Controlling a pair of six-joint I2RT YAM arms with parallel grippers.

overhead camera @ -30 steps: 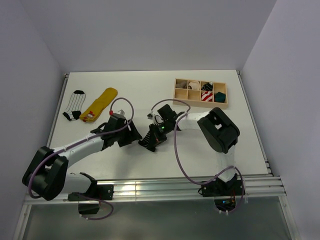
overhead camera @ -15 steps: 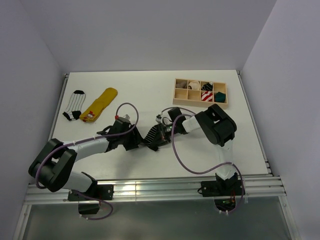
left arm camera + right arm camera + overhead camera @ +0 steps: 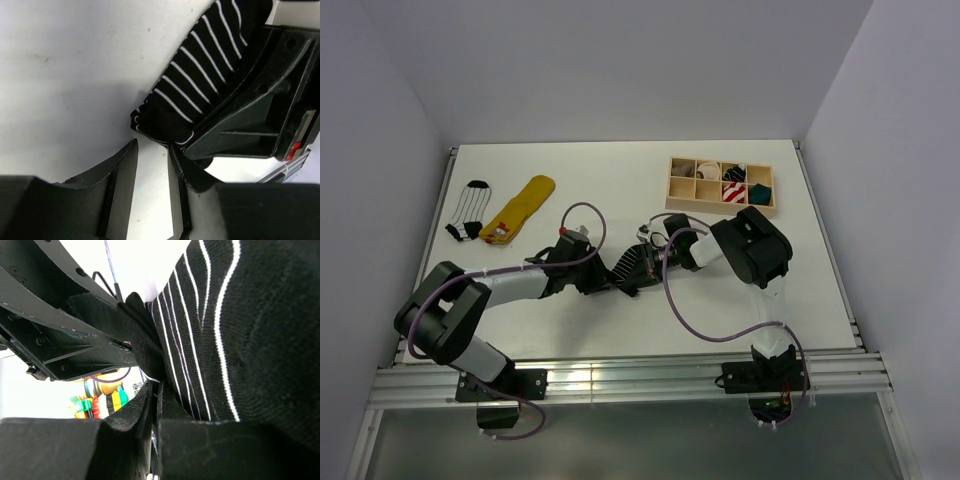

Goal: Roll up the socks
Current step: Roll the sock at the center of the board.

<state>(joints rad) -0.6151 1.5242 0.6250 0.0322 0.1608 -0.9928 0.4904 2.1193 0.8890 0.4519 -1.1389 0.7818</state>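
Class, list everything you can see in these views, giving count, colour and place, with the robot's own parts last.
black striped sock: one, black with thin white stripes, mid-table between the grippers
white striped sock: one, white with black stripes, table's far left
yellow sock: one, yellow, just right of the white one
wooden box: one, pale wood, eight compartments, far right
rolled socks: at least four, cream, black-and-white, red-and-white, dark green, in the box
table: one, white
left gripper: black, narrowly open at the sock's end
right gripper: black, shut on that sock

The black sock (image 3: pixel 192 82) carries thin white stripes, the yellow sock (image 3: pixel 523 205) is mustard-toned, and the table (image 3: pixel 620 180) is white.
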